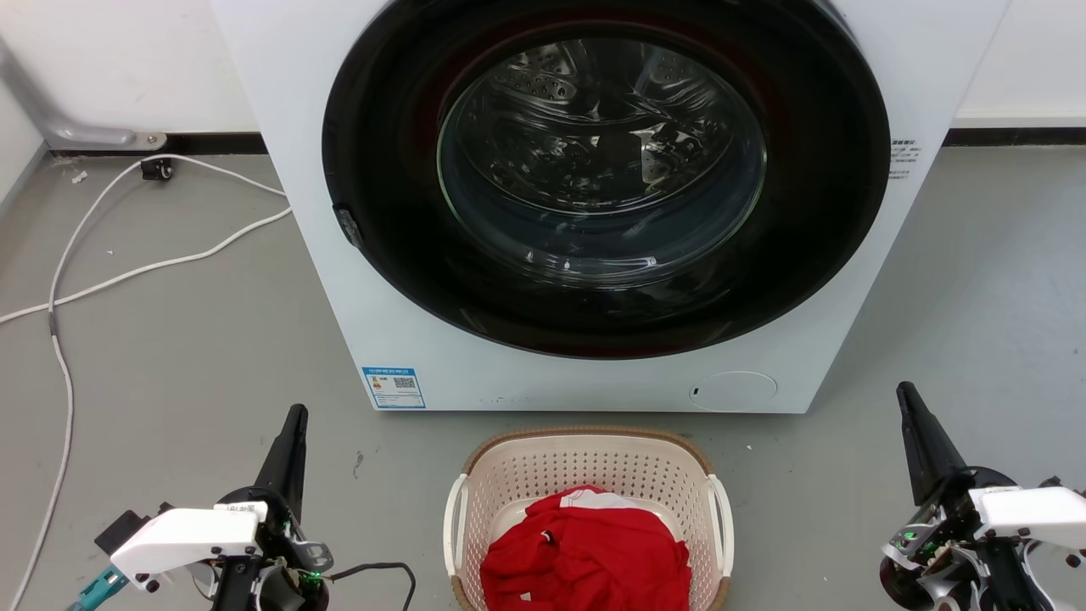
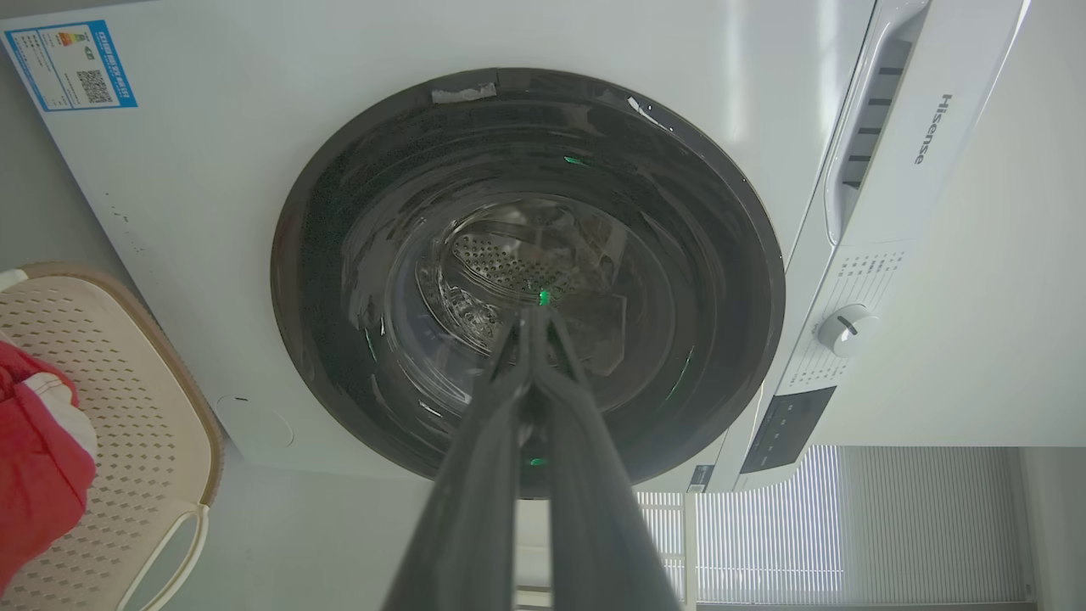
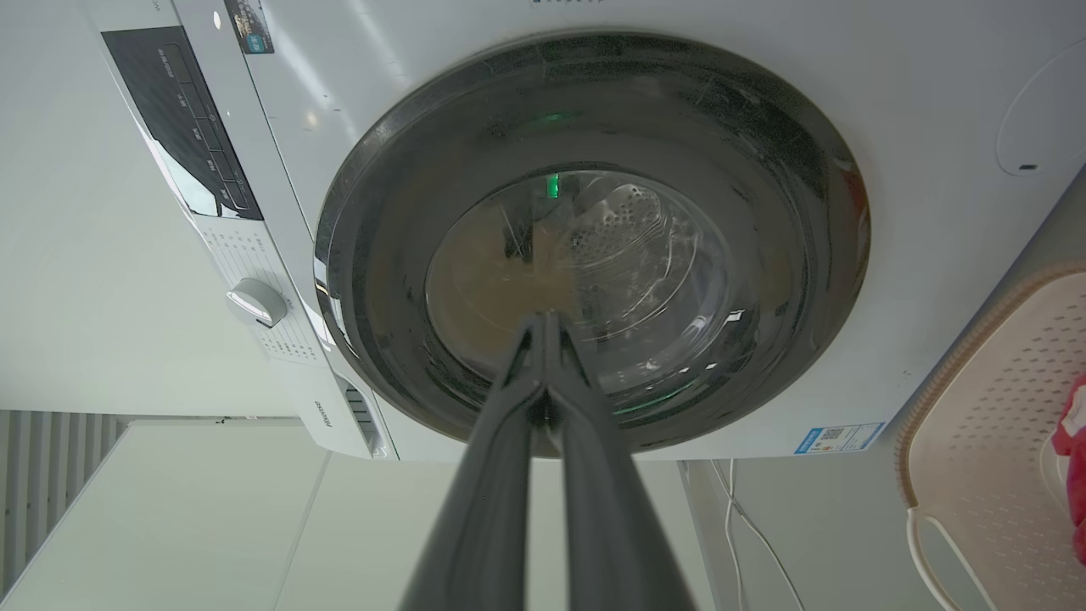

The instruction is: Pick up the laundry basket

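Observation:
The laundry basket is cream plastic with perforated walls, a brown woven-look rim and white side handles. It stands on the grey floor at the bottom centre of the head view, just before the washing machine, with red clothing inside. My left gripper is shut and empty, well to the basket's left. My right gripper is shut and empty, well to its right. The basket sits at the left edge of the left wrist view, and the basket sits at the right edge of the right wrist view. Both grippers point at the machine's door.
A white front-loading washing machine with a dark round door stands close behind the basket. White cables trail over the floor at the left. Bare grey floor lies on both sides of the basket.

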### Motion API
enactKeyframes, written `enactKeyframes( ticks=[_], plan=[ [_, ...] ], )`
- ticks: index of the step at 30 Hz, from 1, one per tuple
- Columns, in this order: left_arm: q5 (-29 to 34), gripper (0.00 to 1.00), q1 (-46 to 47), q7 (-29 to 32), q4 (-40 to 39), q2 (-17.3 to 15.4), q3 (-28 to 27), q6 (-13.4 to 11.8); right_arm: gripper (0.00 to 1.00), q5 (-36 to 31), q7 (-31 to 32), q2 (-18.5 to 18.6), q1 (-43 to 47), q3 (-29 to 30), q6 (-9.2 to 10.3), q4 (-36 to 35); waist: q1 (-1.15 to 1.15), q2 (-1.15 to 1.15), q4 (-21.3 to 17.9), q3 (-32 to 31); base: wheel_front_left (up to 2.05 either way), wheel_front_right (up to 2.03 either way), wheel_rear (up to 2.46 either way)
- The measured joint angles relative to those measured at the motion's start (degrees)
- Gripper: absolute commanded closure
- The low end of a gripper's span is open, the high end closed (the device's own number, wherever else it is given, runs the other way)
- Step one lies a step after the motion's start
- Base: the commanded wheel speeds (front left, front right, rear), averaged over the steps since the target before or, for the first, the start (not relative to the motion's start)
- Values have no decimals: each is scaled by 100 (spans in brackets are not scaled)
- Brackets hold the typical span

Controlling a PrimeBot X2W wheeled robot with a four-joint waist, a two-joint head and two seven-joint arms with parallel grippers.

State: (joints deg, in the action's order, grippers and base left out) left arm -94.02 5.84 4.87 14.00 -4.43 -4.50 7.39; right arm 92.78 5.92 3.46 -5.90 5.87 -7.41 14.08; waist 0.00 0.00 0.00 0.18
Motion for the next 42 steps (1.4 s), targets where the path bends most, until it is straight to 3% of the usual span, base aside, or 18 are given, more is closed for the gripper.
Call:
enactKeyframes(
  ticks=[33,34,42],
  plan=[
    [57,100,3,53,3,58,-76,0,100,-9,21,-18,-1,27,0,1,0,0,0,0,0,0,0],
    [57,0,3,53,3,60,-77,0,0,-9,23,-18,-1,29,0,1,0,0,0,0,0,0,0],
    [58,0,-127,-77,49,99,93,-7,0,-27,-105,-36,160,-11,2,34,0,0,-1,1,0,0,0]
  ],
)
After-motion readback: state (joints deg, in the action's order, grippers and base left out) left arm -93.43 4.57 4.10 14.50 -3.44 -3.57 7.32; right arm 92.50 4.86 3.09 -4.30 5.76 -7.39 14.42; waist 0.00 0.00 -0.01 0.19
